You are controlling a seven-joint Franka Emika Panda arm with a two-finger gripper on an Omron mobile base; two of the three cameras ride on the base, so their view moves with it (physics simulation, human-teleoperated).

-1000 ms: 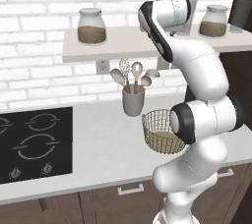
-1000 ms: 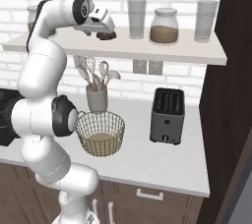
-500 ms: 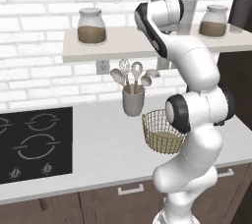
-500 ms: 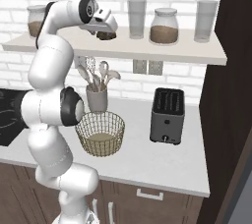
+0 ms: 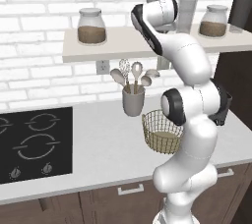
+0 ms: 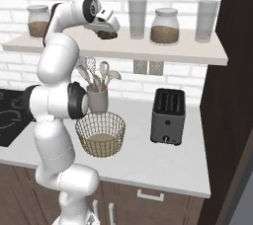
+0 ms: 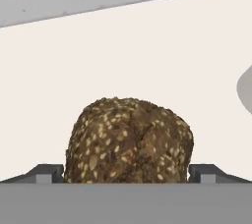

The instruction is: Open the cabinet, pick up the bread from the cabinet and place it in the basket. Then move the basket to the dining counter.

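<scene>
Step in hand: picking the bread point(image 7: 129, 141). It sits on the pale shelf point(image 6: 148, 49) above the worktop point(image 6: 148, 155), not behind any door I can see, so the cabinet-opening part looks moot here.

Tool point(image 6: 107, 28) is up at shelf height, angled down onto the loaf. In the hand view the seeded dark-brown loaf sits between the two fingertips point(image 7: 47, 173), one tip each side, w/ a sliver of gap on both. Jaws stand fully wide, nothing gripped yet. Whether the tips reach far enough along the loaf's sides is hard to tell, since the bottom of that view is cut off; prob. close.

Basket point(image 6: 101, 132) is on the worktop below, just in front of the grey utensil cup point(image 6: 98, 98), w/ the dark grey toaster point(image 6: 168, 115) to one side. Looks empty, tan bottom showing. Glass jar point(image 6: 164, 25) and the tall glass point(image 6: 138, 18) stand on the shelf near the loaf.

Next: ease in a touch if needed, close on the loaf, lift clear of the shelf, then swing down and over the basket w/o clipping the utensils. Dining counter comes after that.
</scene>
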